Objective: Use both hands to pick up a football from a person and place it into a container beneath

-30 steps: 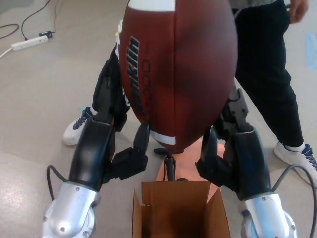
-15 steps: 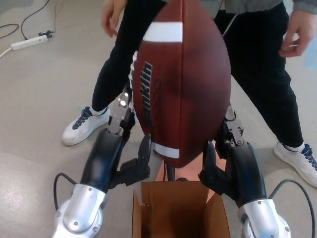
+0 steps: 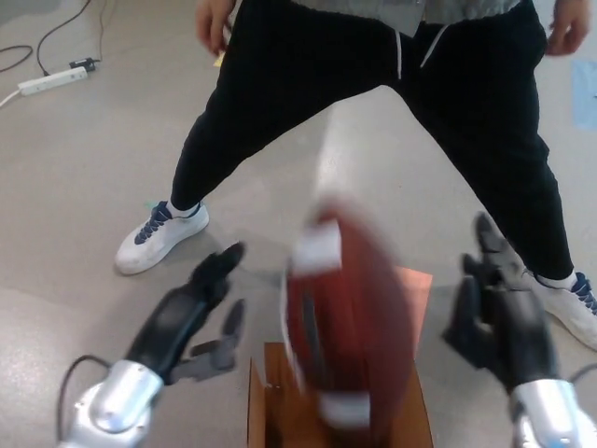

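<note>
A brown football (image 3: 338, 327) with white stripes sits between the robot's two black hands, blurred by motion, touching neither. Its lower end overlaps the mouth of an open cardboard box (image 3: 410, 411) at the bottom edge of the view (how far inside it reaches cannot be told through the blur). The ball stands nearly upright, one white stripe near its top and another near its bottom.

The left hand (image 3: 201, 313) is to the left of the ball, apart from it, its fingers spread and holding nothing. The right hand (image 3: 499, 308) is to the right of the ball, further from it, fingers also spread and empty. Silver wrist sections show below each hand at the lower corners.

Beyond both hands a person (image 3: 373, 84) stands facing the robot with legs wide apart, in black trousers and white sneakers with dark laces. One sneaker (image 3: 160, 238) is just beyond the left hand; the other (image 3: 569, 301) is beside the right hand. The person's own hands hang at the top edge.

Far beyond the left hand, a white power strip (image 3: 56, 82) and dark cables lie on the grey floor (image 3: 84, 187).
</note>
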You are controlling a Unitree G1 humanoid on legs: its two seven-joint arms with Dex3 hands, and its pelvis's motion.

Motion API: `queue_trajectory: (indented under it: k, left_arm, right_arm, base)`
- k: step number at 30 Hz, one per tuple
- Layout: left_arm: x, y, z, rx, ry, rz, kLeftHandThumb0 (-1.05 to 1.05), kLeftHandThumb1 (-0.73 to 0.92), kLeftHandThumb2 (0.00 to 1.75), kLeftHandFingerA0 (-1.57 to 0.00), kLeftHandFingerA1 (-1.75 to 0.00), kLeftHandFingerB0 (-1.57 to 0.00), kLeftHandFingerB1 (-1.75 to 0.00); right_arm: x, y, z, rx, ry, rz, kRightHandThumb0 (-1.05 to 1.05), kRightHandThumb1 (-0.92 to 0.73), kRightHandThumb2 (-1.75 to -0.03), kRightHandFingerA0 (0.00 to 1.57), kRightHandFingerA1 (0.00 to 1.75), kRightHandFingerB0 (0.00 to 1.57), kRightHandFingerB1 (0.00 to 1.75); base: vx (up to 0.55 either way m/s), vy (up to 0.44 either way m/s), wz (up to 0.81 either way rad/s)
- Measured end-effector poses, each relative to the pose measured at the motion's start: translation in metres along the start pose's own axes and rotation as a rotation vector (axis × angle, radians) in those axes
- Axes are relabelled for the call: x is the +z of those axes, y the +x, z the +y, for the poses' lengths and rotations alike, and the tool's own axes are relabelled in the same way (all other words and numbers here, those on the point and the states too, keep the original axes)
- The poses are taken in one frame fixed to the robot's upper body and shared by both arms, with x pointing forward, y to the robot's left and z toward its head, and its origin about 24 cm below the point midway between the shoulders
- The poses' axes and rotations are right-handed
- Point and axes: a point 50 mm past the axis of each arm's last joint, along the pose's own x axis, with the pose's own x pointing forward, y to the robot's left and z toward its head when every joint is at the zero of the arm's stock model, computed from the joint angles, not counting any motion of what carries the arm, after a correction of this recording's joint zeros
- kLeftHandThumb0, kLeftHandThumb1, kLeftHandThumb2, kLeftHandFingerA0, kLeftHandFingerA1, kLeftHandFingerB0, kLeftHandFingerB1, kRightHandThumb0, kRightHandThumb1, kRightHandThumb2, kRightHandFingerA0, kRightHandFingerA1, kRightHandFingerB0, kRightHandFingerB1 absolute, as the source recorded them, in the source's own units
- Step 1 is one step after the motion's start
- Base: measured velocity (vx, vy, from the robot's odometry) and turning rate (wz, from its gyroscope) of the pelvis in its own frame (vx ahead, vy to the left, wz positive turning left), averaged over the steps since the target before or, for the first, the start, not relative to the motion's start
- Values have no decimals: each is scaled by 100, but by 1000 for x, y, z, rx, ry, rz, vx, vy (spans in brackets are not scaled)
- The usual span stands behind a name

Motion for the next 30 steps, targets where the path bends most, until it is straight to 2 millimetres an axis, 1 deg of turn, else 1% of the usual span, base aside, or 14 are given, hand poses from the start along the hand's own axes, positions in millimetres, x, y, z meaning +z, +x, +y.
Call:
queue_trajectory:
  k: [3,4,7,13,15,17,20,22,23,24,25,27,29,30]
  left_arm:
    - [-16,-3,14,25,14,63,-86,89,119,-6,-17,-6,-14]
    - [-22,-5,20,37,19,90,-85,90,120,0,-15,0,-13]
    - [-40,-10,40,82,27,171,-85,92,121,0,-12,0,-12]
    - [-62,-21,65,156,13,269,-83,91,121,0,-14,0,-15]
    - [-69,-25,74,184,4,301,-84,92,120,-5,-16,-5,-15]
    - [-75,-30,81,207,-3,328,-84,92,120,-6,-17,-5,-15]
    - [-79,-34,91,238,-8,350,-80,92,121,-4,-18,-3,-16]
    - [-79,-35,95,256,-16,350,-80,91,119,-7,-21,-6,-17]
    - [-79,-36,97,261,-21,348,-78,90,118,-7,-24,-6,-18]
    - [-79,-36,98,266,-26,346,-67,85,118,-2,-36,-1,-26]
    - [-79,-36,98,269,-30,344,-67,85,118,-2,-36,-1,-26]
    - [-79,-37,99,271,-34,344,-68,84,118,-3,-36,-2,-26]
    - [-80,-38,99,276,-41,349,-68,84,118,-3,-36,-2,-26]
    - [-81,-38,99,278,-42,350,-78,88,120,-5,-30,-7,-24]
  right_arm:
    - [-4,2,-17,-44,-13,13,-89,-91,-120,0,12,0,7]
    - [-5,3,-23,-59,-17,18,-88,-91,-120,0,12,0,8]
    - [-8,4,-39,-101,-29,33,-88,-91,-120,1,15,0,8]
    - [-14,7,-49,-131,-31,53,-90,-91,-121,1,14,0,7]
    - [-15,8,-52,-140,-29,56,-89,-90,-120,1,12,0,8]
    - [-15,9,-53,-144,-26,51,-89,-89,-120,1,13,0,8]
    - [-12,13,-56,-154,-22,34,-89,-89,-119,1,13,0,9]
    - [-8,19,-57,-159,-15,18,-84,-88,-117,1,15,0,11]
    - [-8,22,-58,-162,-13,19,-84,-87,-117,1,17,0,12]
    - [-7,26,-60,-168,-14,23,-82,-89,-118,1,18,0,12]
    - [-8,28,-62,-171,-19,28,-82,-89,-118,1,18,0,12]
    - [-10,31,-64,-174,-31,47,-86,-86,-114,7,22,6,13]
    - [-19,32,-66,-177,-42,103,-86,-86,-114,7,22,6,13]
    - [-22,31,-66,-177,-43,117,-85,-85,-113,7,25,7,14]
  base:
    - [0,0,0]
    - [0,0,0]
    - [0,0,0]
    - [0,0,0]
    - [0,0,0]
    - [0,0,0]
    - [0,0,0]
    - [0,0,0]
    - [0,0,0]
    - [0,0,0]
    - [0,0,0]
    - [0,0,0]
    - [0,0,0]
    - [0,0,0]
